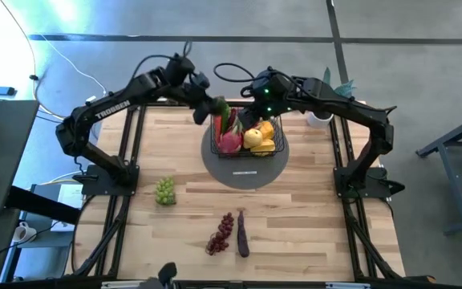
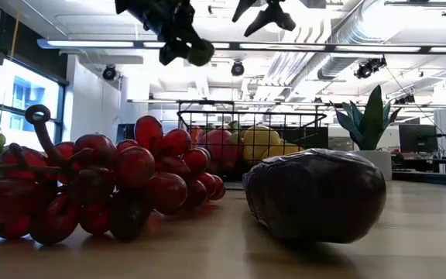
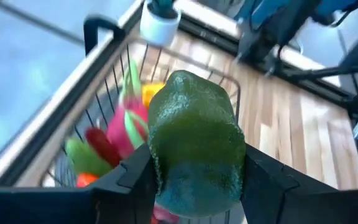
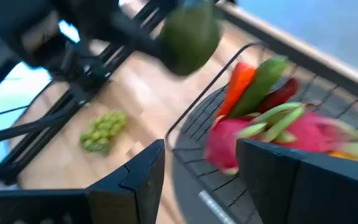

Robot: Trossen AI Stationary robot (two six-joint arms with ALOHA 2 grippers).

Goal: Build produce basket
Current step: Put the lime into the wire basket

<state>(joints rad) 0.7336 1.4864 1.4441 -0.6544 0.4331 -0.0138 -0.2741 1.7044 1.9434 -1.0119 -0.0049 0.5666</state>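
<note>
The black wire basket (image 1: 248,138) stands on a round grey disc (image 1: 243,170) at the table's far middle. It holds a pink dragon fruit (image 1: 229,142), yellow fruits (image 1: 257,138), red chilies and a cucumber (image 4: 260,84). My left gripper (image 1: 209,109) is shut on a dark green, bumpy fruit (image 3: 194,143), high above the table beside the basket's far left corner. My right gripper (image 4: 194,168) is open and empty above the basket's far edge (image 1: 261,92). Green grapes (image 1: 164,191), red grapes (image 1: 220,233) and a purple eggplant (image 1: 242,233) lie on the table. My left gripper pinches the green fruit's two opposite sides (image 3: 157,165) between its two fingers, near the fruit's lower half. The fruit's rounded end sticks out past the fingertips. It is lifted clear, well above the table and the basket rim, as the low view (image 2: 200,53) shows.
A potted plant in a white pot (image 1: 321,118) stands at the table's far right, to the right of the basket. The near half of the table holds only the grapes and the eggplant. Both arms crowd the space above the basket's far side.
</note>
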